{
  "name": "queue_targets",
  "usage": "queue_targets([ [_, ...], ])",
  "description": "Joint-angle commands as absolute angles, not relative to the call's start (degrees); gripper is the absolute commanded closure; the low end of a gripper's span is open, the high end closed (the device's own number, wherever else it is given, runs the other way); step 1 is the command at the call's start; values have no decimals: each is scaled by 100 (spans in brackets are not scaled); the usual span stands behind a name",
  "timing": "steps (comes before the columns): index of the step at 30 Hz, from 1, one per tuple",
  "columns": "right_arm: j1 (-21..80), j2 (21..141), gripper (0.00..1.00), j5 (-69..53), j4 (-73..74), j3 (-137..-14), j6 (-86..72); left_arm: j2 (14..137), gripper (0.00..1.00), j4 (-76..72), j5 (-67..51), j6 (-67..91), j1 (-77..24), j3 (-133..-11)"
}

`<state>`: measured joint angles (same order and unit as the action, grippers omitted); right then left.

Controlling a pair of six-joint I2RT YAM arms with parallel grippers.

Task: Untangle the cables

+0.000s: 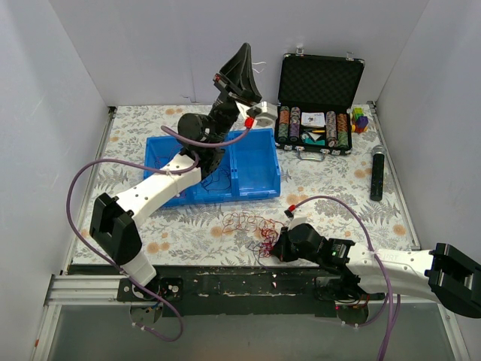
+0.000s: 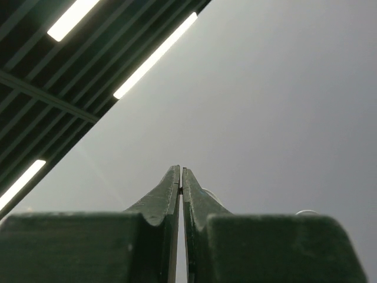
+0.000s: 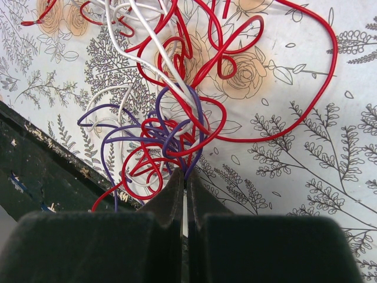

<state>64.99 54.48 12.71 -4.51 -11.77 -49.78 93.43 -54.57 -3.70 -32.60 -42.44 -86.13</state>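
Top external: R jaws sit low under the R arm (image 1: 331,254) wrist, too small there to read; L arm (image 1: 161,184) covers much of the bin's (image 1: 259,162) left half. A few thin dark strands lie in that half by the arm, too fine to tell more.

Left wrist view shows no desk at all, only grey wall and ceiling lights (image 2: 154,56); L jaws are closed on a white cable, pointing up, raised over the bin's far edge.

Right wrist view: R jaws are closed on the near edge of the cables (image 3: 177,112); purple strands run into the tips; which strand exactly is pinched is hard to make out; a thin white sliver shows in the slit. The tangle is cut off at the top of that view.

The cables lie on the desk (image 1: 421,218) near its front edge, btwn the bin and the R arm; mostly red, w/ white and purple ones; hair-thin loops crossing over each other, densest just ahead of the tips; one big red loop sweeps out to the right.

Around: blue bin w/ two compartments; open case (image 1: 322,75) of chips at far right; coloured blocks (image 1: 361,119) beside it; a black stick (image 1: 377,173) near the right edge, well apart from the tangle; purple hoses (image 1: 83,180) arch off both arms.
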Motion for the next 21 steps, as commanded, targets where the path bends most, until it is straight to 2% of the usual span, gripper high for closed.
queue_targets([
  [1, 6521, 5625, 99, 1310, 334, -932, -4931, 8992, 100, -5555, -422, -3305, -4210, -8183],
  [21, 6522, 5572, 99, 1301, 334, -914, -4939, 8833, 100, -5739, -518, -3269, -4157, -7373],
])
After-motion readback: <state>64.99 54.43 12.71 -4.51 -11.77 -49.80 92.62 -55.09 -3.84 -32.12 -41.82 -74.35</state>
